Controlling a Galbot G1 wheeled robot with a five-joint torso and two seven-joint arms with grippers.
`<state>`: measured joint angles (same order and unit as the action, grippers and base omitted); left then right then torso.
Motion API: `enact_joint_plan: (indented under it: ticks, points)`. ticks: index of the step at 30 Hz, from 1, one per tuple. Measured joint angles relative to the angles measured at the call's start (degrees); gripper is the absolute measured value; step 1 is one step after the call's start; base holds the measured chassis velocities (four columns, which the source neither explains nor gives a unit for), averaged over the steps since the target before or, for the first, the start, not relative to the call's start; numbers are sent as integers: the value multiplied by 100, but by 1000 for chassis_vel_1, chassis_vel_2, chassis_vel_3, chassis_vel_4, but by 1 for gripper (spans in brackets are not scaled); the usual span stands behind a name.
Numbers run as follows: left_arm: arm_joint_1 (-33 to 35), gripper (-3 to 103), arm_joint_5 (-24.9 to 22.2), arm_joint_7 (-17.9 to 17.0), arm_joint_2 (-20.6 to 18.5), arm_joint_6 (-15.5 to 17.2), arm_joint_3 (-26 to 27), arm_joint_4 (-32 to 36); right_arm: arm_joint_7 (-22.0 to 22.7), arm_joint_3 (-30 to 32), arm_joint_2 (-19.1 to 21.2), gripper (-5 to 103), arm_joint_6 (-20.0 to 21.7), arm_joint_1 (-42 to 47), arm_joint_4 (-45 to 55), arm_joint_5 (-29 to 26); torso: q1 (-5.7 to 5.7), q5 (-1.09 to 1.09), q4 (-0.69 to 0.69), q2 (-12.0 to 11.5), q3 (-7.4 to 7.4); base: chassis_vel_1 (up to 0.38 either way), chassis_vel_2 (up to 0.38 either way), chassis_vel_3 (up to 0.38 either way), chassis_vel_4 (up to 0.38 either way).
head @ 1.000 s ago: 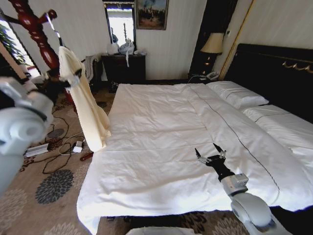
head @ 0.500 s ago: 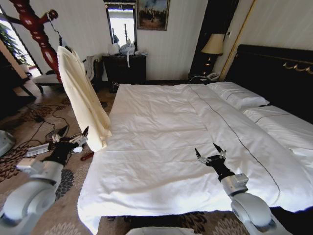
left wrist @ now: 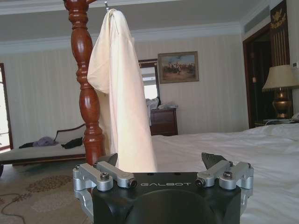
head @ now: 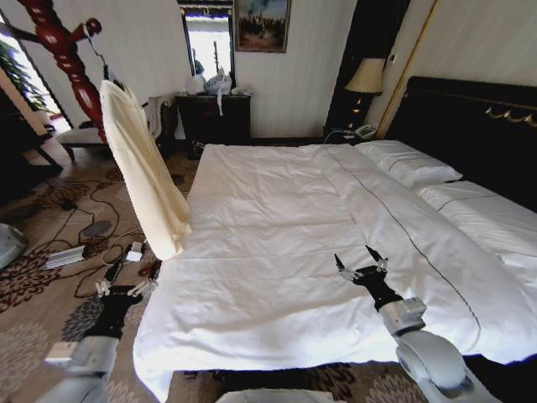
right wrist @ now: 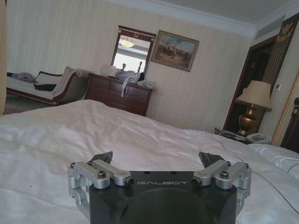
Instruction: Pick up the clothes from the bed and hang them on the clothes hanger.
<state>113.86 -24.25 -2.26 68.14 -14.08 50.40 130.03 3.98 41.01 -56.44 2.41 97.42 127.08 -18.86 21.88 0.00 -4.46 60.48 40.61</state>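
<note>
The cream shirt is hanging off the red-brown wooden coat stand, draped long and loose beside the bed, its hem swinging just off the mattress corner. At its top a thin wire hook is peeking out, so the clothes hanger looks to be inside the shoulders, though the fabric is hiding its frame. By that reading the hanging is done.

The left gripper is sitting low over the carpet at the bed's near corner, fingers spread and empty, well apart from the shirt. From its wrist camera the garment is dangling straight ahead, clear of the fingertips.

The right gripper is hovering over the white duvet, jaws wide, carrying nothing.

The step in hand reads as clearing away. Doing it well means keeping that left arm low and outside the hanging cloth, so nothing is snagging the hem or tugging the hook off its peg. Cables are trailing on the floor nearby, so watch those.
</note>
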Motion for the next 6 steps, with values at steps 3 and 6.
enact_joint_plan:
  ticks: [3,6]
  points:
    - [92,100,2,78,158,-114,-95,-26,0,0,0,100,0,0,0,0,0,1,0,0,0,0,0,0,0]
    - [98,100,-16,85,218,-113,-144,-17,0,0,0,100,0,0,0,0,0,1,-1,0,0,0,0,0,0]
